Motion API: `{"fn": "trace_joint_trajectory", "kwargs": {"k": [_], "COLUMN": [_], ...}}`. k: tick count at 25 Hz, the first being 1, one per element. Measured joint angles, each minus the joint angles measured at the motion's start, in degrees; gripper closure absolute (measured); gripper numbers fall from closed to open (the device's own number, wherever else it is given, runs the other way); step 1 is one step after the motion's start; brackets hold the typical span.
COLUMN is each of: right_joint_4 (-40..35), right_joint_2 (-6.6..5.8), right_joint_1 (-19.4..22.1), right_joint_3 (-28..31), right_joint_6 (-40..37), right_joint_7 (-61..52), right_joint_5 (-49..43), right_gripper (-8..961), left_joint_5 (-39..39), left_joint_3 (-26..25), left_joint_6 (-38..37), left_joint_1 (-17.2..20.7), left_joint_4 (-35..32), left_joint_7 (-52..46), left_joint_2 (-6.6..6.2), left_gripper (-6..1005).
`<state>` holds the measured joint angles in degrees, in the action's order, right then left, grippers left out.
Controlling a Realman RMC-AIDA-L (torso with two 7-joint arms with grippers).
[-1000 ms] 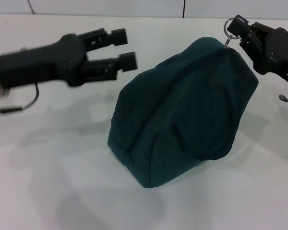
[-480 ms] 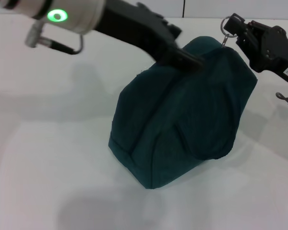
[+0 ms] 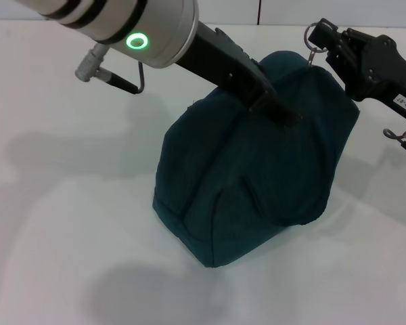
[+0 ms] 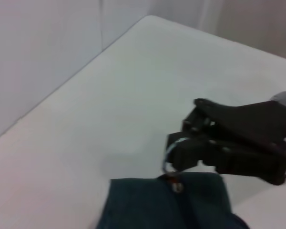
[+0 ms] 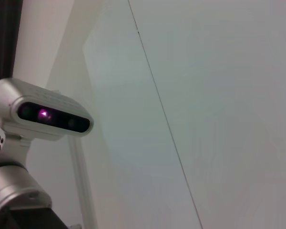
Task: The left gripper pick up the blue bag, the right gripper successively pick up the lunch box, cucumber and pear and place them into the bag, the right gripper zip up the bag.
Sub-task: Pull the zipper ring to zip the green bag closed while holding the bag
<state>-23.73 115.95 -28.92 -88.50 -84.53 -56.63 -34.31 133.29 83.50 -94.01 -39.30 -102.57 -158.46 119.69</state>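
Since a second earlier, the left gripper [image 3: 281, 112] had swung from open air on the left across onto the top of the blue bag [image 3: 257, 176]; whether its jaws had closed could not be told. From the head, the bag sat zipped on the table [image 3: 68, 223], contents hidden. It looked soft and slumping, best held by its top seam. The right gripper [image 3: 323, 38] was clamped on the ring zip pull [image 3: 314, 34].

From the left wrist, that pull [image 4: 169, 160] stood at the bag's end.

The right wrist showed wall and a silver camera unit.

white table [image 3: 68, 223], pale wall [image 4: 43, 43]
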Motion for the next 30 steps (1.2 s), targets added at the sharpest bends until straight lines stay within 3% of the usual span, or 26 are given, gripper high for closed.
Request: {"fn": "trace_joint_trajectory", "kwargs": {"k": [8, 12, 14, 20, 30], "right_joint_4": [0.0, 0.0, 0.0, 0.1, 0.1], "right_joint_2": [-0.03, -0.03, -0.03, -0.03, -0.03], "right_joint_1": [0.0, 0.1, 0.1, 0.1, 0.4], "right_joint_3": [0.0, 0.0, 0.0, -0.1, -0.1], "right_joint_6": [0.0, -0.1, -0.2, -0.2, -0.3], "right_joint_7": [-0.1, -0.1, -0.1, -0.1, -0.2], "right_joint_5": [-0.2, -0.2, -0.2, -0.2, 0.1], "right_gripper": [939, 939, 939, 939, 938], "left_joint_5": [2.3, 1.5, 1.3, 0.3, 0.3], "left_joint_3": [1.5, 2.8, 3.4, 2.3, 2.2], "left_joint_6": [1.6, 3.8, 4.5, 4.5, 4.5], "left_joint_1": [0.0, 2.0, 2.5, 2.5, 2.5], "left_joint_4": [2.2, 1.6, 1.4, 1.5, 1.2], "left_joint_7": [-0.4, 3.5, 4.1, 4.4, 5.2], "left_joint_2": [0.01, 0.01, 0.01, -0.04, -0.16], "left_gripper": [182, 192, 419, 669, 858]}}
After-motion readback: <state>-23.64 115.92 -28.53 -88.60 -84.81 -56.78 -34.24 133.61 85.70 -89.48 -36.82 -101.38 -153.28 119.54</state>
